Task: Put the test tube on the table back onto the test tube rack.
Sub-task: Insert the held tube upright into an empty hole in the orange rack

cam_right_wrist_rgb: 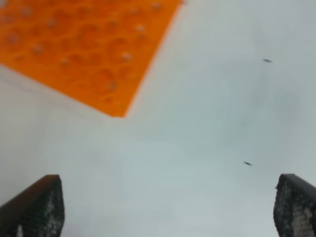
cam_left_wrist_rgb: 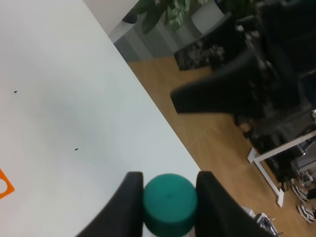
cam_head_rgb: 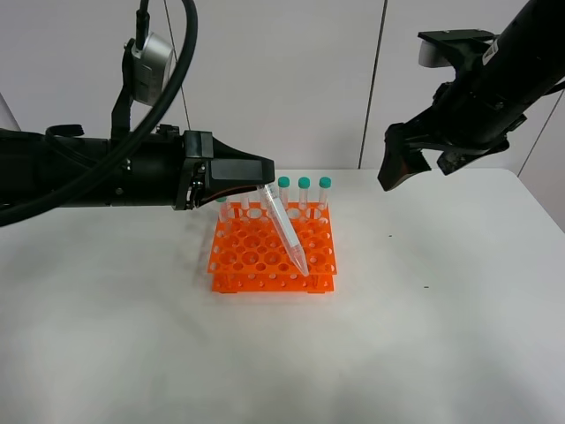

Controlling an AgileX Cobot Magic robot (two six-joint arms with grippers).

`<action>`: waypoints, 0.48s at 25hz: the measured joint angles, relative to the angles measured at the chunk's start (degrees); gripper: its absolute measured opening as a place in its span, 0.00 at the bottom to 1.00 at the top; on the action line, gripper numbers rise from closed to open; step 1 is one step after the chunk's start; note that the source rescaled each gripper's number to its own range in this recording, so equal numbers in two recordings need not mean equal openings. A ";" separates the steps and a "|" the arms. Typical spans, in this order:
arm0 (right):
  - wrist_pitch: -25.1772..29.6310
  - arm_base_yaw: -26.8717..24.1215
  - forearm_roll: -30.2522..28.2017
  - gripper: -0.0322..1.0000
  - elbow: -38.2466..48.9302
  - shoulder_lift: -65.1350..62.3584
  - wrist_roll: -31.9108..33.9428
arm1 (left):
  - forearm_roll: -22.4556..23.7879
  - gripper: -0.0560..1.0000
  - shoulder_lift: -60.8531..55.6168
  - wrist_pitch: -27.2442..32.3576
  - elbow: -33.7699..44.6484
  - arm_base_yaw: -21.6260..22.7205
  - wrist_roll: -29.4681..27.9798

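Left pincer [cam_left_wrist_rgb: 169, 181] clamps the test tube [cam_head_rgb: 287, 231] by its cap above the test tube rack [cam_head_rgb: 256, 261]; right pincer [cam_right_wrist_rgb: 168, 202] gapes empty.

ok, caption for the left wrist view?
Left hand shut on the tube by its teal cap, white table beyond.

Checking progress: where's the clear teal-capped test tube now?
Exterior high view: the left tool holds the clear teal-capped test tube tilted, tip at the orange plastic rack, front right.
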 joint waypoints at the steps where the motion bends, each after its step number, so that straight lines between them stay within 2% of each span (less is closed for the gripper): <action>1: 0.00 -1.73 -0.22 0.93 0.00 0.28 0.00 | 0.00 0.05 0.00 0.00 0.00 0.00 0.00; 8: 0.57 -14.54 -3.30 0.93 0.00 1.20 -0.29 | 0.00 0.05 0.00 0.00 0.00 0.00 0.00; 12: 4.43 -15.80 -3.43 0.93 0.00 1.20 -1.56 | 0.00 0.05 0.00 0.00 0.00 0.00 0.00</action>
